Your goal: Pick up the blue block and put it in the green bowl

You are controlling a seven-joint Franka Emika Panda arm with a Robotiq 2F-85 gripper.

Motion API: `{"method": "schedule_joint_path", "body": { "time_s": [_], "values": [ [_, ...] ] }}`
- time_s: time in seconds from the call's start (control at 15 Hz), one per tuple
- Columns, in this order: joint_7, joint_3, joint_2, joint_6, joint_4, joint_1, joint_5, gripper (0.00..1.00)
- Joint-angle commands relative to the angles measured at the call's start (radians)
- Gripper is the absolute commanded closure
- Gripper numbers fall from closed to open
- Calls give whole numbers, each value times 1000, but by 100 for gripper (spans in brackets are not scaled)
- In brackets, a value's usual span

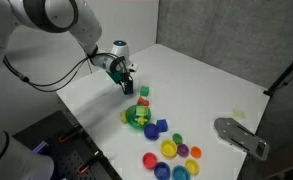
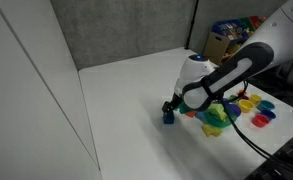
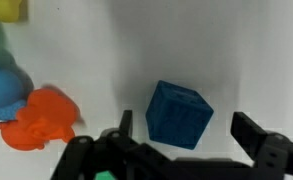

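Note:
My gripper (image 3: 181, 120) is open and low over the white table, its two black fingers on either side of a dark blue block (image 3: 178, 112) that rests on the table. Both exterior views show the gripper (image 1: 127, 84) (image 2: 171, 108), with that block just under it (image 2: 169, 118). The green bowl (image 1: 136, 118) (image 2: 217, 121) stands beyond, with toys in and around it. A light-blue shape (image 3: 0, 86) lies at the left edge of the wrist view. I cannot tell whether it is the tiny light-blue cube.
An orange toy (image 3: 41, 118) and a yellow piece (image 3: 6, 8) lie left of the gripper in the wrist view. Another blue block (image 1: 161, 126) and several coloured round caps (image 1: 171, 150) (image 2: 256, 105) lie past the bowl. A grey metal plate (image 1: 241, 136) sits near the table edge.

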Motion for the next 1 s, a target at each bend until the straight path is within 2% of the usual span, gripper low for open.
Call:
{"method": "schedule_joint_path", "body": {
  "time_s": [0.0, 0.27, 0.53, 0.67, 0.93],
  "values": [
    [62, -51, 61, 25, 73, 55, 18, 0],
    [81, -67, 113, 44, 118, 73, 23, 0],
    [56, -50, 161, 82, 150, 61, 28, 0],
    [53, -57, 177, 95, 159, 67, 25, 27],
    [45, -66, 157, 74, 142, 71, 19, 60]
  ]
}}
